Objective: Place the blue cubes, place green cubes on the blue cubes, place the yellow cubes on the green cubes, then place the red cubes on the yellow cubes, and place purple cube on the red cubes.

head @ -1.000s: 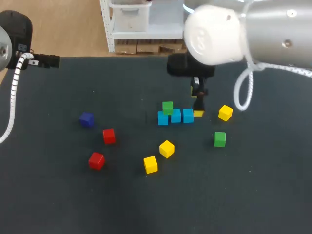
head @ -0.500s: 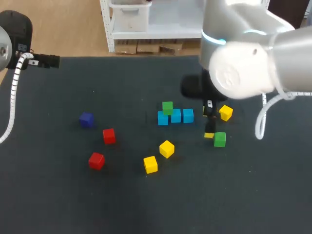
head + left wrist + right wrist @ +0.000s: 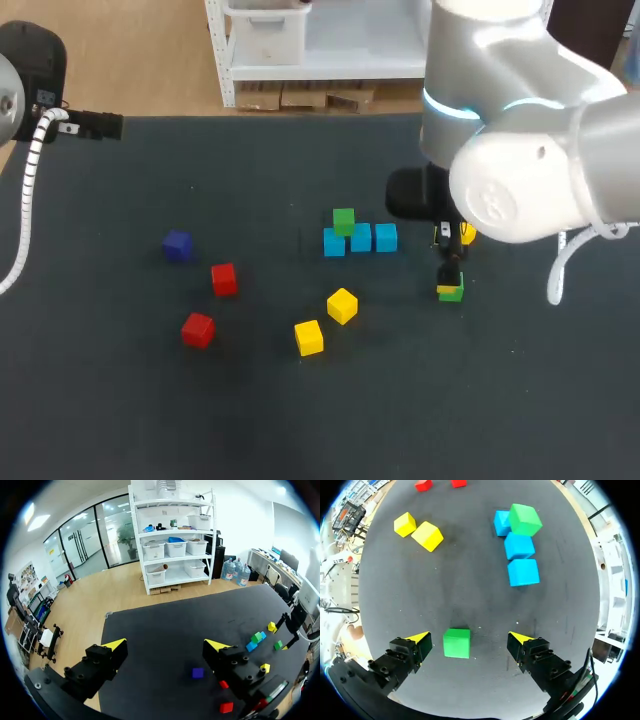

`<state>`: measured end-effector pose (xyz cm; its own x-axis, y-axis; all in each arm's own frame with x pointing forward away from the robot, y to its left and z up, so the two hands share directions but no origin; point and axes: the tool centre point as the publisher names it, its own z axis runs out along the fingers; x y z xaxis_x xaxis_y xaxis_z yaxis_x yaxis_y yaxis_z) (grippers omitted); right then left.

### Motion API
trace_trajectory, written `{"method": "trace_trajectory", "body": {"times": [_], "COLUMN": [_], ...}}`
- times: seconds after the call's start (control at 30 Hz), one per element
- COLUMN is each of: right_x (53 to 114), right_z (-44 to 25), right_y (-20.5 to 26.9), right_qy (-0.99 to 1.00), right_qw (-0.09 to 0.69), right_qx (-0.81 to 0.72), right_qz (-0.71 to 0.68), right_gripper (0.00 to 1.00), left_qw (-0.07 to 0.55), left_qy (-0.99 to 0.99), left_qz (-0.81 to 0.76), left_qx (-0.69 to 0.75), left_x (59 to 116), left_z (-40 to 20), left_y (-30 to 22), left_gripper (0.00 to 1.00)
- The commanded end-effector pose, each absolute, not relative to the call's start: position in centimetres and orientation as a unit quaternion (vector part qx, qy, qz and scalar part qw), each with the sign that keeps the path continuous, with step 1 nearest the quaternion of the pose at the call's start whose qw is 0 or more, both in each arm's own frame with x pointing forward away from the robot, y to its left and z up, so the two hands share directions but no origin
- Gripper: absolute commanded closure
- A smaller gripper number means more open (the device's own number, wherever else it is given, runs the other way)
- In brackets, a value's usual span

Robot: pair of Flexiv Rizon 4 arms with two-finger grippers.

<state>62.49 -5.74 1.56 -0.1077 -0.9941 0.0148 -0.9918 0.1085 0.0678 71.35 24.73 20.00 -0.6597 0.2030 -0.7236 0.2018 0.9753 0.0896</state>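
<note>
Landmark taken: the blue row (image 3: 360, 239), three light blue cubes laid side by side with small gaps on the dark tabletop (image 3: 300, 420). A stacked green cube (image 3: 344, 221) is seen across the row's left end and middle cubes.

The right pincer (image 3: 470, 641) is held low, to the right of the blue row and slightly nearer the robot, apart from it. Its fingers are spread. A loose green cube (image 3: 456, 643) is set on the tabletop between them, closer to one finger, with no contact seen. The pincer is released and nothing is grasped.

The left pincer (image 3: 166, 645) is held far to the left of the blue row and beyond it. Its fingers are wide apart, released, with nothing between them.

A yellow cube (image 3: 342, 305) and a second yellow cube (image 3: 309, 338) are noted nearer the robot than the blue row. A third yellow cube (image 3: 467, 236) lies right of the row, partly hidden by the right arm (image 3: 520, 170).

A red cube (image 3: 224, 279) and a second red cube (image 3: 197, 329) are found left of the row and nearer the robot. A purple cube (image 3: 177, 245) lies level with the row, well to its left.
</note>
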Motion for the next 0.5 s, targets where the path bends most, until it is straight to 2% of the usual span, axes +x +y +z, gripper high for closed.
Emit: {"method": "trace_trajectory", "body": {"times": [0.03,0.13,0.2,0.23,0.37,0.5], "right_x": [61.97,61.82,61.73,61.71,61.73,61.38], "right_z": [1.33,1.18,1.16,1.14,0.97,0.79], "right_y": [-5.96,-6.23,-6.38,-6.48,-6.76,-6.66], "right_qy": [-0.744,-0.744,-0.744,-0.744,-0.746,-0.746], "right_qw": [0.025,0.028,0.03,0.031,0.035,0.038], "right_qx": [0.668,0.667,0.667,0.667,0.665,0.665], "right_qz": [-0.018,-0.017,-0.016,-0.016,-0.013,-0.019], "right_gripper": [0.0,0.0,0.15,0.2,0.2,0.25], "left_qw": [0.396,0.396,0.396,0.396,0.396,0.396], "left_qy": [0.911,0.911,0.911,0.911,0.911,0.911], "left_qz": [-0.002,-0.002,-0.002,-0.002,-0.002,-0.002], "left_qx": [0.113,0.113,0.113,0.113,0.113,0.113], "left_x": [71.44,71.44,71.44,71.44,71.44,71.44], "left_z": [20.03,20.03,20.03,20.03,20.03,20.03], "left_y": [24.88,24.88,24.88,24.88,24.88,24.88], "left_gripper": [0.0,0.0,0.0,0.0,0.0,0.0]}}
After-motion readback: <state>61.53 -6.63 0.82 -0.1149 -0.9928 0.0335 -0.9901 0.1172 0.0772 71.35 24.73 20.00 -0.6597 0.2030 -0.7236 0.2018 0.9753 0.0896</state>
